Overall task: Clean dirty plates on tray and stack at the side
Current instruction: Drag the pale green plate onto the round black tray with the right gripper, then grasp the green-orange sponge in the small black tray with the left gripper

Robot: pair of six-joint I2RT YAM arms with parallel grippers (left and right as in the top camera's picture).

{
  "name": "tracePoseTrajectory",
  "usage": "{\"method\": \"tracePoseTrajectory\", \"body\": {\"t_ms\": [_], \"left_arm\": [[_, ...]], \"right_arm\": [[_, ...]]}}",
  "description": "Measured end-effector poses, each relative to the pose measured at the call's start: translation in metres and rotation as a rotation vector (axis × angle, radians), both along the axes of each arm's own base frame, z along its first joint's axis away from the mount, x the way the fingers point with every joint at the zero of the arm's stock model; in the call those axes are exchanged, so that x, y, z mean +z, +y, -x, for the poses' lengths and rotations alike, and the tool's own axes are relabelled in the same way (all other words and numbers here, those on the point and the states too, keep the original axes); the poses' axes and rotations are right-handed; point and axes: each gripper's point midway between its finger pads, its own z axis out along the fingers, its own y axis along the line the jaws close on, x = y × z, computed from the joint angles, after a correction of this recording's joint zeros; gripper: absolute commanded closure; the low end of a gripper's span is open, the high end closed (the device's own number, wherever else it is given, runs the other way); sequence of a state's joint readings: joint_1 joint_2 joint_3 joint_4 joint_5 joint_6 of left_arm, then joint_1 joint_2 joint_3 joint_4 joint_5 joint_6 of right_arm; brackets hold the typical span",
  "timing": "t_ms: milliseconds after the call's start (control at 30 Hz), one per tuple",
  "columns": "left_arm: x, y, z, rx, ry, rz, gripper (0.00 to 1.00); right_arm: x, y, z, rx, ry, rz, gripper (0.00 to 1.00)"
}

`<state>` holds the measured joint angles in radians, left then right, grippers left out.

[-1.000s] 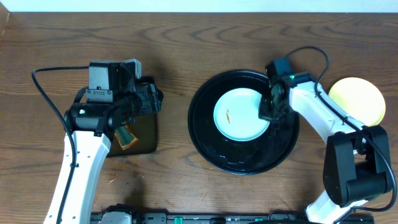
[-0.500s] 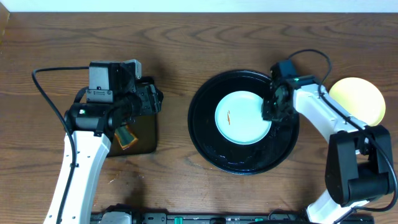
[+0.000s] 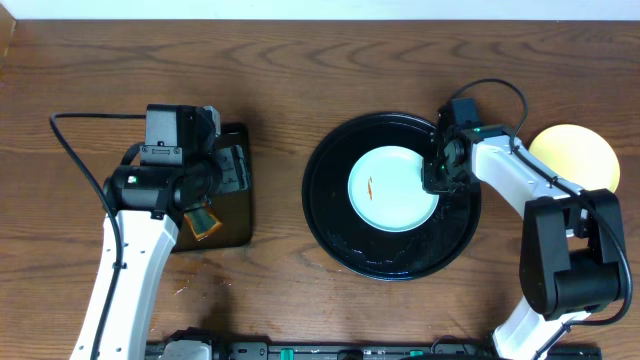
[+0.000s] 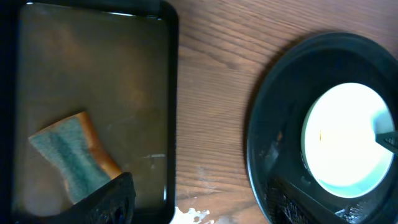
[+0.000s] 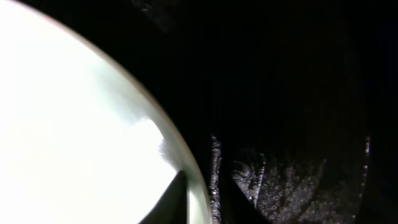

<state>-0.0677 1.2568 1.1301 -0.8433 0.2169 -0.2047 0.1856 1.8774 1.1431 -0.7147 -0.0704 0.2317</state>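
Right gripper [image 3: 436, 180] angles down, seemingly pinching rim of mint plate [image 3: 385, 195].

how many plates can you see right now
2. A mint-green plate sits in the middle of the round black tray; a yellow plate lies on the tabletop at the far right, partly behind the right arm. Another could be hidden under it.
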Motion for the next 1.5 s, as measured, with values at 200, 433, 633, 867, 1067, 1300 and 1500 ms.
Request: {"method": "tracePoseTrajectory", "body": {"t_ms": [200, 433, 633, 867, 1067, 1300, 1500], "left_arm": [[-0.007, 0.011, 0.002, 0.031, 0.029, -0.058, 0.32], [-0.035, 0.024, -0.002, 0.097, 0.126, -0.121, 0.32], [-0.075, 0.046, -0.003, 0.236, 0.267, -0.213, 0.32], [-0.124, 0.061, -0.003, 0.31, 0.406, -0.303, 0.32], [-0.163, 0.084, 0.009, 0.437, 0.549, -0.308, 0.37], [-0.177, 0.11, 0.006, 0.554, 0.559, -0.276, 0.74], [-0.181, 0.089, -0.007, 0.373, 0.528, -0.18, 0.92]], "right_arm": [[0.001, 0.003, -0.005, 0.011, -0.029, -0.017, 0.99], [0.001, 0.005, -0.007, 0.007, -0.058, -0.032, 0.99], [0.001, 0.005, -0.007, 0.007, -0.059, -0.033, 0.99], [0.001, 0.005, -0.008, 0.007, -0.061, -0.033, 0.99], [0.001, 0.005, -0.007, 0.007, -0.061, -0.034, 0.99], [0.001, 0.005, -0.008, 0.007, -0.062, -0.034, 0.99], [0.001, 0.005, -0.007, 0.007, -0.061, -0.034, 0.99]]}}
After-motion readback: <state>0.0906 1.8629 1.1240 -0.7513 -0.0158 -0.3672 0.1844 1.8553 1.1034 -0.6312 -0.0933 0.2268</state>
